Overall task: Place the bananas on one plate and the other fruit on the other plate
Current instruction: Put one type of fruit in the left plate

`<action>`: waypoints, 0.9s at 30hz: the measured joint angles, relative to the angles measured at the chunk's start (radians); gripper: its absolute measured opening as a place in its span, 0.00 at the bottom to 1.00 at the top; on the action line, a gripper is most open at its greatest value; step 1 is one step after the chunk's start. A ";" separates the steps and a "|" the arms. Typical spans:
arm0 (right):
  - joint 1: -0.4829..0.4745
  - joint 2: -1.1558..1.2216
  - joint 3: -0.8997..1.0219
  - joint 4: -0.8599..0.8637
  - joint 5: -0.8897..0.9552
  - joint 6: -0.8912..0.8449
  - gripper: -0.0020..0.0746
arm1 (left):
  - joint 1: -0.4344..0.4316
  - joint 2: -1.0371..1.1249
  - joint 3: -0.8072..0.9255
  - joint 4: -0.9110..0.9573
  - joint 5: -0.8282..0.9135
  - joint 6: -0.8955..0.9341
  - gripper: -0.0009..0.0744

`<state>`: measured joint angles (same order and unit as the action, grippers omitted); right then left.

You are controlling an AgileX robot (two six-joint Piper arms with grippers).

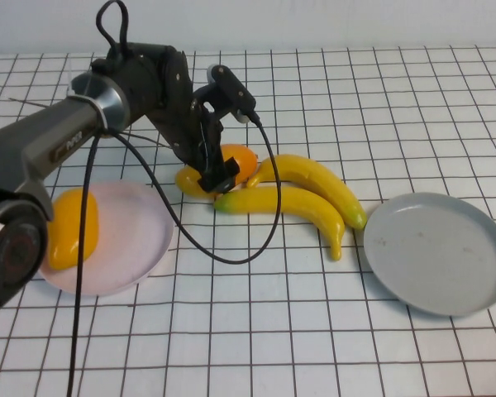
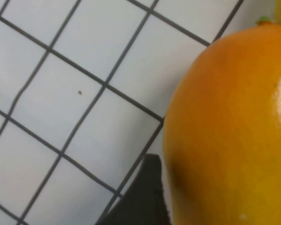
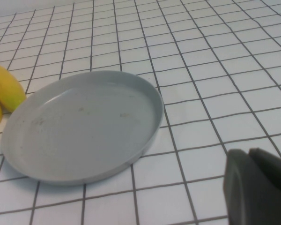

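Note:
One orange-yellow fruit (image 1: pixel 241 156) lies on the table at the middle, touching two bananas (image 1: pixel 302 203) that lie side by side to its right. My left gripper (image 1: pixel 219 172) is down over this fruit (image 2: pixel 229 126), open, with its jaws astride it. One dark finger (image 2: pixel 143 197) stands just beside the fruit's skin. A second such fruit (image 1: pixel 73 227) rests on the pink plate (image 1: pixel 140 240) at the left. The grey plate (image 1: pixel 438 252) at the right holds nothing. My right gripper (image 3: pixel 257 187) is shut, raised near that grey plate (image 3: pixel 84 126), and out of the high view.
A black cable (image 1: pixel 223 256) loops from the left arm down onto the table in front of the fruit. The bananas' ends (image 3: pixel 4 86) lie close to the grey plate's rim. White gridded tabletop all round.

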<state>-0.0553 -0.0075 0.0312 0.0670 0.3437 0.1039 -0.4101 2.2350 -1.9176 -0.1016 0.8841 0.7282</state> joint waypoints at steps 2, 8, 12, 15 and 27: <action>0.000 0.000 0.000 0.000 0.000 0.000 0.01 | 0.004 0.018 -0.002 -0.014 -0.002 0.000 0.90; 0.000 0.000 0.000 0.000 0.000 0.000 0.01 | 0.010 0.034 -0.008 -0.045 -0.002 -0.024 0.87; 0.000 0.000 0.000 0.000 0.000 0.000 0.01 | 0.011 0.034 -0.056 -0.054 0.025 -0.123 0.76; 0.000 0.000 0.000 0.000 0.000 0.000 0.01 | 0.011 0.032 -0.109 -0.054 0.071 -0.169 0.76; 0.000 0.000 0.000 0.000 0.000 0.000 0.01 | 0.011 -0.079 -0.170 0.120 0.336 -0.406 0.76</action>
<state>-0.0553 -0.0075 0.0312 0.0670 0.3437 0.1039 -0.3986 2.1559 -2.0879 0.0186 1.2205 0.3220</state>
